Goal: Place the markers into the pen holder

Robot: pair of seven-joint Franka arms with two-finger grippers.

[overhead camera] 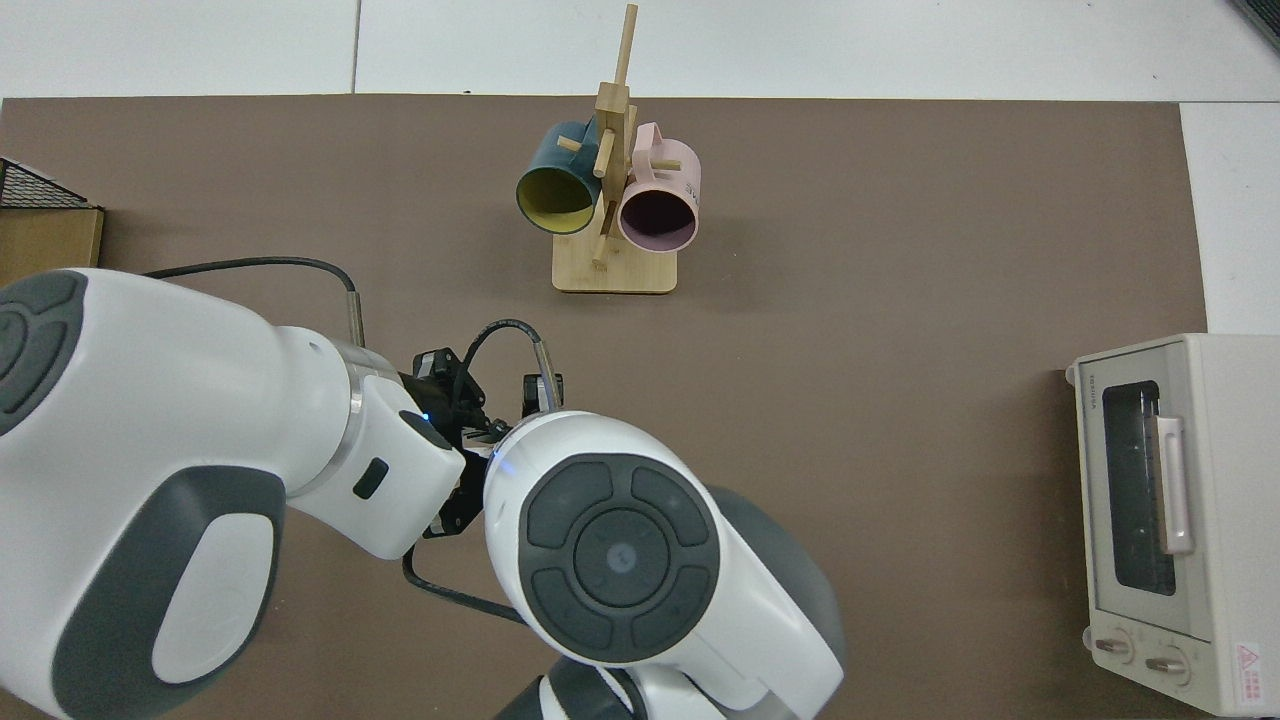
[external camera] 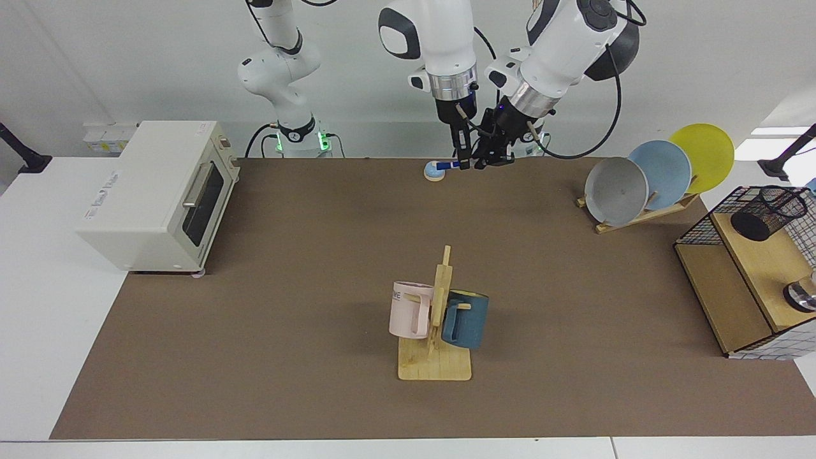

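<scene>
Facing view: both arms meet at the far edge of the table (external camera: 319, 255), over the brown mat.
Marker: the marker (external camera: 451, 164) is held level well above the table, its blue cap pointing toward a small round blue-and-cream object (external camera: 434, 170) that lies beside it.
Right tool: the right tool (external camera: 464, 159) hangs straight down and is closed on the marker near its cap.
Left tool: the left tool (external camera: 492, 156) comes in at a slant at the marker's other end; whether it grips or only flanks the marker, I cannot tell.
Top view: the arm housings cover both tools and the marker.
Pen holder: the pen holder (external camera: 768, 212) stands on the wooden shelf (external camera: 758, 268), well apart from the marker, with nothing visible in it.
Progress: early by my judgement; the marker is picked up, nothing is delivered.
Remaining: hand-over to the left arm appears likely, then carry across and drop into the pen holder.
</scene>
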